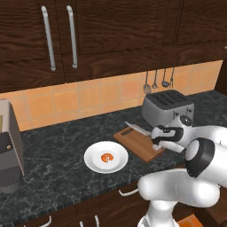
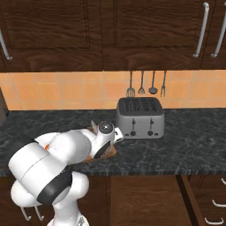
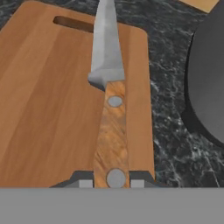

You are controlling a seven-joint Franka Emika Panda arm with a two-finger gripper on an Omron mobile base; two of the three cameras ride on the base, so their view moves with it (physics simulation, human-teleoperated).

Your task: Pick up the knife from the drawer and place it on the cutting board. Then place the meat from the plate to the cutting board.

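while the gripper pinches the knife by its handle | blade over cutting board | meat on plate

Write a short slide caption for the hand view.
Gripper holds the knife over the cutting board, beside the toaster.

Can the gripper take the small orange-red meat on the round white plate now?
Probably not yet: the gripper is shut on the wooden-handled knife above the brown cutting board; the meat itself lies uncovered.
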